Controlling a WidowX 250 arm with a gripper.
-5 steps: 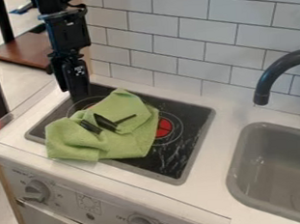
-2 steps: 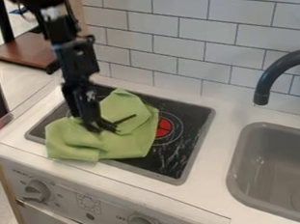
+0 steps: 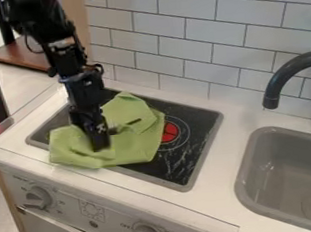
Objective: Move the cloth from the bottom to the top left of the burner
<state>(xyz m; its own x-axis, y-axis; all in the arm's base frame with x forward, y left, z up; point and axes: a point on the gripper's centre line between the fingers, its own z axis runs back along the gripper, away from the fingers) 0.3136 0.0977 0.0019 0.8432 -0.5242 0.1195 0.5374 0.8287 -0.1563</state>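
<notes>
Cloth (image 3: 137, 145) lies beneath our end effector (image 3: 101, 145), whose opening we cannot tell; we should pinch deeply before lifting.

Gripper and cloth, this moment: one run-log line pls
pincer: down at green cloth's left part | green cloth: rumpled over left side of cooktop | grasp: unclear | move to top left: not done
</notes>
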